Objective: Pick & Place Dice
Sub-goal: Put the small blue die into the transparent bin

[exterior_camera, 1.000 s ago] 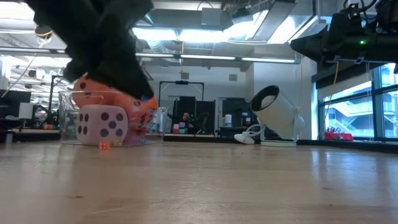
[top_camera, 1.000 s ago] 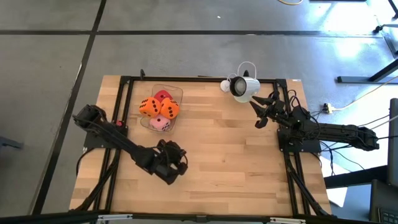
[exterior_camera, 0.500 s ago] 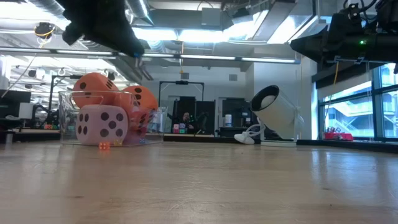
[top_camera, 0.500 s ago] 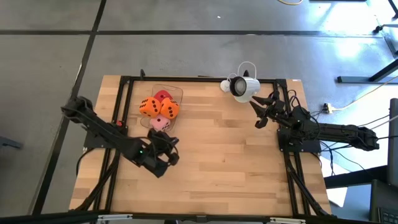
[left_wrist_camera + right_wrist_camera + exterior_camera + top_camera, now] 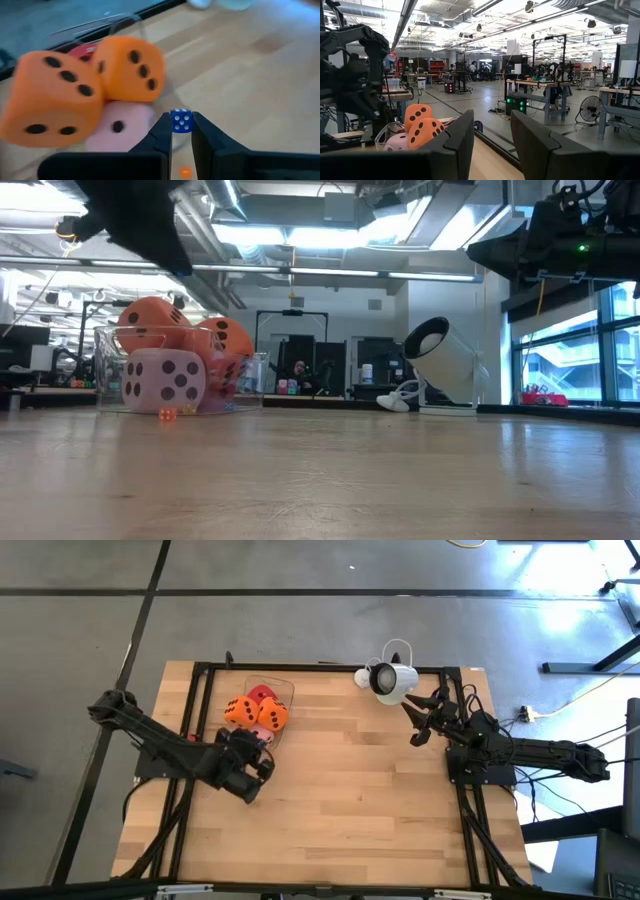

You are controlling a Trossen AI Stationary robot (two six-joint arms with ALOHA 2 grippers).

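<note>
Four large soft dice sit piled in a clear container (image 5: 281, 687) near the table's far edge: two orange (image 5: 240, 711) (image 5: 272, 716), one pink (image 5: 266, 734), one red (image 5: 261, 694). The left wrist view shows the orange dice (image 5: 127, 67) (image 5: 52, 95) on top of the pink die (image 5: 125, 125). My left gripper (image 5: 256, 752) (image 5: 181, 131) hovers just before the pink die, shut on a small blue die (image 5: 181, 121). A tiny orange die (image 5: 165, 414) (image 5: 185, 172) lies on the table in front of the container. My right gripper (image 5: 424, 717) (image 5: 492, 132) waits open by the right edge. My left gripper pinches the small blue die (image 5: 181, 121) between its two fingertips (image 5: 163, 131), one on each side face. The fingers come slanting from the table's near side toward the container. The die is lifted clear of the table, its white-pipped face toward the wrist camera.
A white cylindrical lamp-like object (image 5: 392, 681) (image 5: 440, 362) with a cord lies at the far edge, right of the container. A black frame (image 5: 330, 667) runs along the table's far and side edges. Bare wood (image 5: 350, 800) fills the middle and near part.
My left gripper has moved from the table's near middle toward the far edge and left, up to the container, and has risen: in the low view it no longer covers the big dice. The big dice have stayed in place.
</note>
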